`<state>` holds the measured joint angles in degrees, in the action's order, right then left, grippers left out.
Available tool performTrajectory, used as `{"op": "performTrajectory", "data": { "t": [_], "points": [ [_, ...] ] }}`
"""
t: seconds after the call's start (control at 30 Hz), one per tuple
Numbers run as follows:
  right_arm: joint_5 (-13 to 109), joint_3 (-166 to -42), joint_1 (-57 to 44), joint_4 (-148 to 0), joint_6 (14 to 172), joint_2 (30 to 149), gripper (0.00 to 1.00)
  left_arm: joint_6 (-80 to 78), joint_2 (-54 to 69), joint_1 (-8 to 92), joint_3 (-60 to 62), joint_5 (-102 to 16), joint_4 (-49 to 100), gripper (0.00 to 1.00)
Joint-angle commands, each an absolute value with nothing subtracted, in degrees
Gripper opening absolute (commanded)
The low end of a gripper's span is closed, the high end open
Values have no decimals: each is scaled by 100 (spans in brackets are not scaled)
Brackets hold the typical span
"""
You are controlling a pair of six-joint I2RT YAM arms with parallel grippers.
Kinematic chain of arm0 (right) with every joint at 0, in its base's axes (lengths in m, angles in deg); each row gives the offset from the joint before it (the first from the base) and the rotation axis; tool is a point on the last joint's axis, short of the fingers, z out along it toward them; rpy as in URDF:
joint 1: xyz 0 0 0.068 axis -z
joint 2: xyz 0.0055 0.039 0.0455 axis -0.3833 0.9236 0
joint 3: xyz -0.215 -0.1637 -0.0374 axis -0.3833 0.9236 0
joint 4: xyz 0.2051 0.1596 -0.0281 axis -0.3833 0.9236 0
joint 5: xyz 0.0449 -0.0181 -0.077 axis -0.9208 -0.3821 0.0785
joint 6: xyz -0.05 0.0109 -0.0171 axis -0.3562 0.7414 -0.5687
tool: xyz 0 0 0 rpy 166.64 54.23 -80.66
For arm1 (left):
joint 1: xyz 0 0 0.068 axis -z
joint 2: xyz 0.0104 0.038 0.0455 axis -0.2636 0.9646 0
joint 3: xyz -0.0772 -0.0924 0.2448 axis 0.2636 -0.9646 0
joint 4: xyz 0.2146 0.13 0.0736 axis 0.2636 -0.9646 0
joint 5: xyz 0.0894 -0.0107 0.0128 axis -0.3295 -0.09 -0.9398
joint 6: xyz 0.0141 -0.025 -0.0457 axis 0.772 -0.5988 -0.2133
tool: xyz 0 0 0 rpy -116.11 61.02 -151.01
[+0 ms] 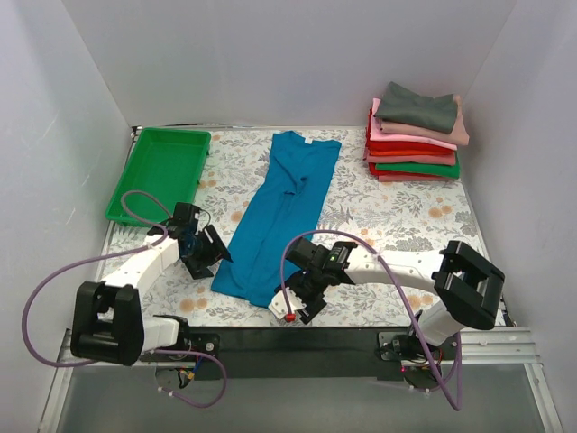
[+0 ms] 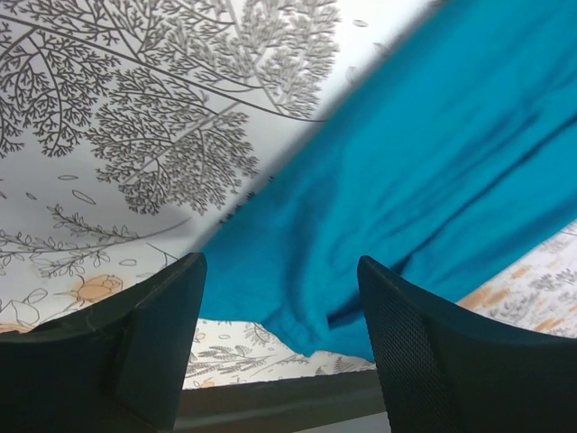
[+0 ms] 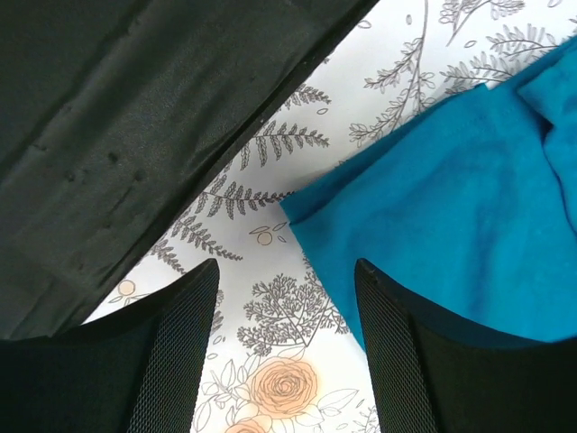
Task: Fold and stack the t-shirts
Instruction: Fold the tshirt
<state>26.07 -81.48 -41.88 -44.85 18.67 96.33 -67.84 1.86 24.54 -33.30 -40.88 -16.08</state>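
Observation:
A teal-blue t-shirt [image 1: 281,209] lies folded lengthwise into a long strip down the middle of the table, neck at the far end. My left gripper [image 1: 211,253] is open at the strip's near left corner, and the hem [image 2: 306,316] shows between its jaws. My right gripper [image 1: 297,287] is open at the near right corner, its jaws over the table cloth with the shirt's corner [image 3: 433,225] just beyond. A stack of folded t-shirts [image 1: 415,133], grey on top, then pink, red and green, sits at the far right.
A green plastic tray [image 1: 160,171] stands at the far left. The table carries a floral printed cloth [image 1: 406,225]. White walls close in the left, back and right sides. A black strip [image 3: 135,117] runs along the table's near edge.

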Motion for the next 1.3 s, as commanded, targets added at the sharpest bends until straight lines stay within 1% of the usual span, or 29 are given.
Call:
{"op": "performTrajectory", "data": {
  "t": [0.0,0.1,0.13,0.2,0.3,0.33,0.37,0.43,0.47,0.5,0.53,0.57,0.6,0.63,0.67,0.83,0.87,1.0,1.03,1.07,1.1,1.13,1.17,1.2,1.23,1.27],
  "points": [
    [3139,-7885,-4338,-5025,1685,9630,68,-6807,597,2582,-3336,-4178,-1505,65],
    [3298,-7797,-4347,-5280,1764,9727,65,-6763,869,2679,-3300,-4345,-1505,62],
    [3307,-7788,-4347,-5342,1782,9744,63,-6771,914,2688,-3300,-4397,-1513,57],
    [3289,-7797,-4355,-5465,1808,9867,61,-6807,984,2750,-3309,-4450,-1540,56],
    [3359,-7946,-4408,-5562,1992,10130,55,-6815,1160,2846,-3309,-4451,-1566,51],
    [3368,-8051,-4426,-5553,2028,10201,50,-6824,1265,2873,-3309,-4459,-1575,49],
    [3377,-8078,-4435,-5553,2072,10297,48,-6816,1309,2899,-3309,-4425,-1575,42],
    [3377,-8078,-4443,-5562,2081,10351,43,-6789,1467,3031,-3309,-4354,-1584,33],
    [3368,-8061,-4443,-5553,2081,10342,40,-6798,1503,3083,-3309,-4328,-1610,23],
    [3360,-8017,-4452,-5553,2072,10333,37,-6789,1547,3180,-3292,-4284,-1636,19],
    [3316,-7895,-4452,-5553,2063,10299,30,-6780,1565,3215,-3283,-4231,-1663,14],
    [3298,-7798,-4461,-5553,2037,10150,25,-6789,1565,3294,-3274,-4161,-1715,8],
    [3289,-7684,-4452,-5553,1967,10053,18,-6806,1530,3321,-3283,-4039,-1733,4],
    [3289,-7569,-4452,-5536,1923,9930,7,-6833,1486,3365,-3274,-3968,-1768,3],
    [3281,-7246,-4443,-5536,1870,9633,2,-6885,1355,3487,-3274,-3924,-1855,3],
    [3281,-6418,-4408,-5115,1458,8577,1,-7359,897,4067,-3274,-3337,-1944,2],
    [3272,-6339,-4400,-4827,1413,8236,1,-7447,862,4312,-3274,-3195,-1909,2],
    [3350,-5996,-4295,-4087,1255,7592,1,-7922,835,4972,-3388,-2685,-1550,4],
    [3412,-5960,-4242,-3999,1255,7487,3,-7992,861,5087,-3414,-2554,-1462,7],
    [3430,-5943,-4198,-3893,1281,7286,8,-8115,879,5288,-3475,-2509,-1348,10],
    [3447,-5934,-4136,-3649,1298,7197,17,-8134,888,5351,-3502,-2421,-1320,13],
    [3526,-5942,-3979,-3568,1325,7100,33,-8143,827,5395,-3537,-2377,-1294,18],
    [3579,-5951,-3899,-3463,1412,6882,36,-8195,731,5422,-3607,-2394,-1320,30],
    [3631,-5969,-3637,-3296,1439,6731,39,-8213,547,5431,-3643,-2455,-1346,35],
    [3702,-6021,-3478,-3225,1448,6451,40,-8230,128,5431,-3652,-2534,-1451,42],
    [3728,-6048,-3294,-3181,1509,6327,40,-8257,-138,5431,-3582,-2831,-1530,55]
  ]
}}
